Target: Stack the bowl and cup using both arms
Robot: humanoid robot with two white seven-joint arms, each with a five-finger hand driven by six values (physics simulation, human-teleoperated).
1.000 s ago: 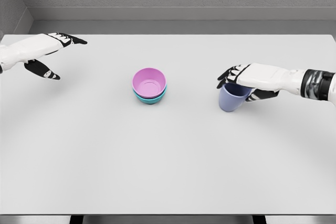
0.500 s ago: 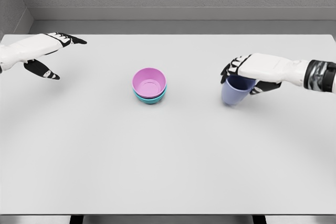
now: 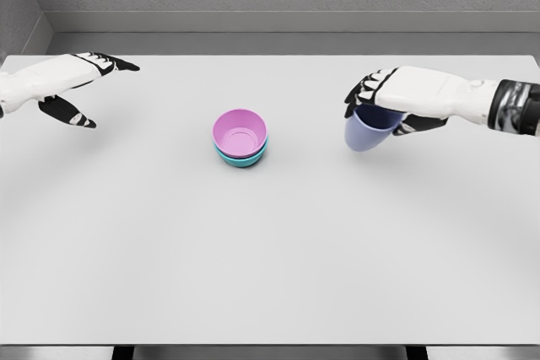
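Now your right hand [image 3: 384, 103] is clamped on the cup [image 3: 365, 131], tilted above the tabletop [image 3: 270, 242], right of the stacked bowls [image 3: 240, 137]. Your left hand [image 3: 72, 82] hovers far left, fingers spread.

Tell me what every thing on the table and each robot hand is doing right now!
pink bowl: upright, nested in the teal bowl.
teal bowl: upright on the table, under the pink one.
blue cup: tilted, held by its rim.
right hand: shut on the cup.
left hand: open, holding nothing.
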